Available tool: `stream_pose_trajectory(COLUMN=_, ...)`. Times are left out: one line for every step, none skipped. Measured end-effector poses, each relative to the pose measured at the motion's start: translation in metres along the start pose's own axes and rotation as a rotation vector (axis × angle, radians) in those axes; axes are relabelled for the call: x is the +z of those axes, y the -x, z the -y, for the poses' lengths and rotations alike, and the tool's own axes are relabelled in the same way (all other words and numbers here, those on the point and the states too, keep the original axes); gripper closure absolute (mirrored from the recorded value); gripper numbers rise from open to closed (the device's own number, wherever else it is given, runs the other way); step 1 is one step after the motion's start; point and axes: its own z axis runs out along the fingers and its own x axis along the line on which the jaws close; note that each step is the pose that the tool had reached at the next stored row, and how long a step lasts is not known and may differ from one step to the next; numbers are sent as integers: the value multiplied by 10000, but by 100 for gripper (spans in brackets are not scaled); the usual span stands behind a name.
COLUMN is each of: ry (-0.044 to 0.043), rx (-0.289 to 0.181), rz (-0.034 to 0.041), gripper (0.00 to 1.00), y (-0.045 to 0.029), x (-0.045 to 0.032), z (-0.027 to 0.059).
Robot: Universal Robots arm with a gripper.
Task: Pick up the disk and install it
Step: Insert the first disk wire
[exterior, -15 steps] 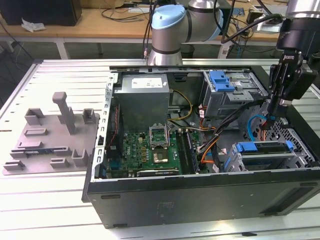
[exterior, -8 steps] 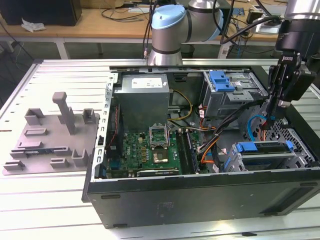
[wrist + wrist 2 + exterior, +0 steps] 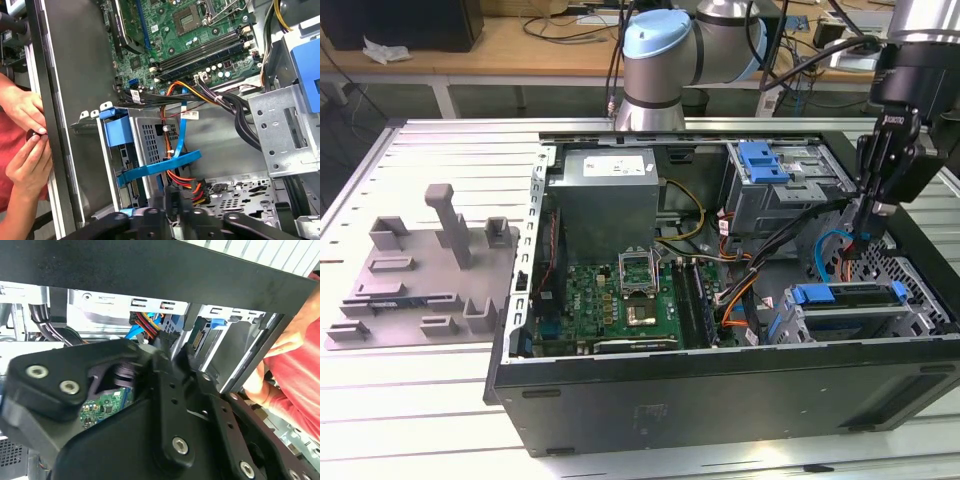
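At the exterior view's left, a grey fixture plate point(image 3: 420, 275) on the slatted table point(image 3: 410, 420), set aside from the work. Next, the computer case point(image 3: 720, 400), laid flat and lidless, presumably for reach from above. Further right, the disk point(image 3: 850, 296), level in the lower drive cage, seemingly seated: blue carrier bracket at both ends, dark edge between, label not discernible. Close above it, the gripper point(image 3: 865, 235), closing on nothing discernible.

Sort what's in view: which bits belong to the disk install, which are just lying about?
Job: claw, low inside the computer case by the drive cage; disk, blue-framed, in that cage.
Lying about: grey fixture plate beside the case; blue bracket on the upper bay; person's hand at the case edge.
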Motion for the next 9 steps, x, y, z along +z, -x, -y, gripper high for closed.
stream_pose_trajectory(ry=1, rx=0, rz=2, gripper=79, y=1, x=1, z=0)
stream_pose_trajectory(ry=1, rx=-1, rz=4, gripper=83, y=2, x=3, z=0)
stream_pose_trajectory(ry=1, rx=-2, rz=8, gripper=83, y=3, x=5, z=1)
stream_pose_trajectory(ry=2, rx=-2, rz=11, gripper=83, y=3, x=6, z=1)
stream_pose_trajectory(ry=3, rx=-2, rz=13, gripper=83, y=4, x=7, z=1)
stream_pose_trajectory(ry=3, rx=-2, rz=13, gripper=83, y=4, x=7, z=1)
stream_pose_trajectory(ry=3, rx=-2, rz=13, gripper=83, y=4, x=7, z=1)
stream_pose_trajectory(ry=2, rx=-2, rz=12, gripper=83, y=4, x=7, z=1)
stream_pose_trajectory(ry=3, rx=-2, rz=13, gripper=83, y=4, x=7, z=1)
